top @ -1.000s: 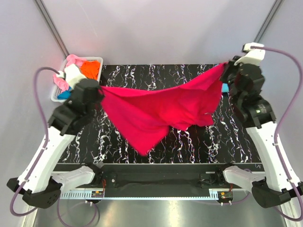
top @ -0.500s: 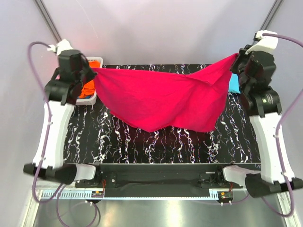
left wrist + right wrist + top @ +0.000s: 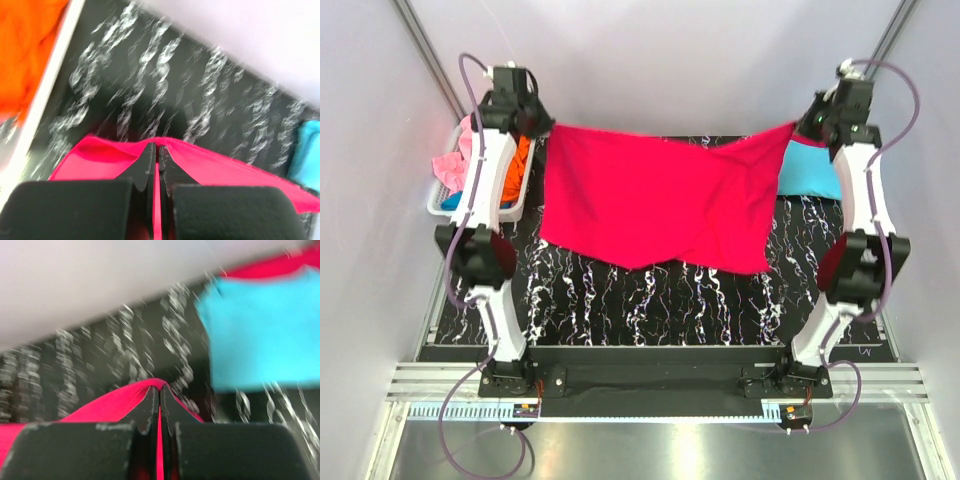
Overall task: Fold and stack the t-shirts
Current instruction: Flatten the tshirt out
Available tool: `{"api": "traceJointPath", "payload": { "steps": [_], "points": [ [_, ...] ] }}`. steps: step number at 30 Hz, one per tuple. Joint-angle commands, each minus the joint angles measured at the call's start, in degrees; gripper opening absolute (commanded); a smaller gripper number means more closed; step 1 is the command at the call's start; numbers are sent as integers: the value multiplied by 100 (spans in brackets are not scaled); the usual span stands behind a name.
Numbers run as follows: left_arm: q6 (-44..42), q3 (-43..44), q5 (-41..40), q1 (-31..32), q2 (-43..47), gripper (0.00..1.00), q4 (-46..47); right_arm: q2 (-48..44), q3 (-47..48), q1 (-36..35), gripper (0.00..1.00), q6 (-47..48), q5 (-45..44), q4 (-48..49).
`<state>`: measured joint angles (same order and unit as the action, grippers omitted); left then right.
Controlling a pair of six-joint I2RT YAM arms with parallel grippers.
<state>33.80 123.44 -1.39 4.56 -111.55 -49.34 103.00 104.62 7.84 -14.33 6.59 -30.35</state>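
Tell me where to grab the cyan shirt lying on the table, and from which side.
Pinch the cyan shirt at its near edge, coming straight down from the near side of the table. It lies flat, probably folded, so only an edge offers a pinch, and the hanging crimson-red shirt screens its left side.

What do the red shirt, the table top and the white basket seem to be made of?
Crimson-red t-shirt: soft matte cloth, probably knit; it sags and creases where it hangs.
Table top: black with white veins, marble-like, perhaps only a printed surface.
Basket: white, probably plastic, with slots in its wall.
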Motion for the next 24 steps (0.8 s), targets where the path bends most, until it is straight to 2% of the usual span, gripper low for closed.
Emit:
{"api": "traceJointPath", "payload": {
  "steps": [1,2,4,5,8,9,13,14,18,19,22,24],
  "points": [
    [-120,1759,893,-411,-682,0,443,603,1664,323,0,-289,1290,460],
    [-137,2041,1060,-447,-867,0,521,799,2389,428,0,-333,1640,390],
    [-198,2247,1412,-534,-1018,0,767,1185,3027,482,0,-334,2055,223],
    [-346,2090,1413,-570,-931,0,977,1239,3412,491,0,-325,2370,214],
    [-497,712,1475,-570,-10,0,2528,1083,3609,491,0,-220,2593,205],
    [-489,73,1449,-570,227,0,2778,969,3531,491,0,-194,2558,222],
    [-480,-758,1387,-561,1342,0,3124,-83,2847,491,0,113,2391,214],
    [-523,-934,1378,-544,1529,0,3124,-331,2384,491,0,132,2138,240],
    [-682,-2031,949,-369,2768,0,2940,-1640,1239,491,0,263,1697,293],
    [-699,-2165,895,-342,2996,0,2835,-2217,819,491,0,333,1618,284],
    [-743,-2736,772,-245,4041,0,2561,-3194,359,491,0,421,1345,161],
    [-761,-3043,763,-201,4699,0,2456,-3531,191,491,0,518,1231,-66]
  ]
}}
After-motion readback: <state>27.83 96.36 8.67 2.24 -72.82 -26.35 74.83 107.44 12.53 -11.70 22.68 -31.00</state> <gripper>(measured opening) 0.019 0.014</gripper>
